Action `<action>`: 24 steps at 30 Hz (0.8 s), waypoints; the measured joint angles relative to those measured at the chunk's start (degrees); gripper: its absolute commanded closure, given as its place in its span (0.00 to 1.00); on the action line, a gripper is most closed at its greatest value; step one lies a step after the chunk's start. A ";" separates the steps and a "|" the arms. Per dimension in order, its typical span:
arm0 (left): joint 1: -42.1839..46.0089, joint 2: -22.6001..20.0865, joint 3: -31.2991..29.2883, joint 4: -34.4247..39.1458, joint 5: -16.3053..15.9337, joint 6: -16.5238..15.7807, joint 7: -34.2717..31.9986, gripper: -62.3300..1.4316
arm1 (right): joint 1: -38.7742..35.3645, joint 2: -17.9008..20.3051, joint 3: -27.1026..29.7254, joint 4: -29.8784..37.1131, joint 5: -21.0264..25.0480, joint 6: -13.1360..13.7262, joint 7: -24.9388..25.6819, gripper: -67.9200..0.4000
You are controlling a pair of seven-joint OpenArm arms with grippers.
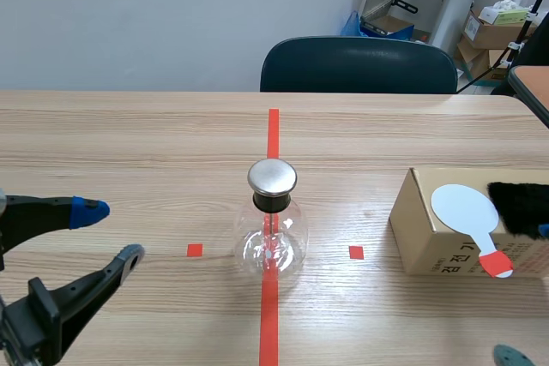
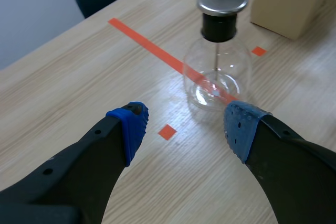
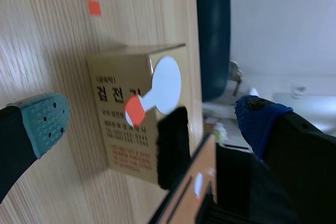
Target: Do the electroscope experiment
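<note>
Two claws are in view, both holding nothing; the left claw has its blue-padded fingers spread wide above the table, and the right claw likewise has its fingers well apart, one pad teal and one blue; just under and ahead of the left claw lies one of two small orange-red squares; a little farther ahead, nearer its right finger, stands the single electroscope, a clear round glass flask with a black neck, a flat metal cap and a thin rod running down inside, upright on the one orange-red tape line and untouched; ahead of the right claw, in line with the gap between its fingers, sits one cardboard box with printed lettering on its side; on top of it lie one white round paddle with a red handle tip and, just beside it, one black furry piece; the surface is a pale wood-grain table; beyond its far edge stands one dark chair before a plain grey wall, with cardboard cartons stacked in the corner.
</note>
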 measured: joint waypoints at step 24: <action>3.10 -19.12 6.40 0.00 -3.02 -0.76 -13.62 0.36 | 29.38 4.04 -14.29 -33.83 -5.64 -24.39 -5.09 0.00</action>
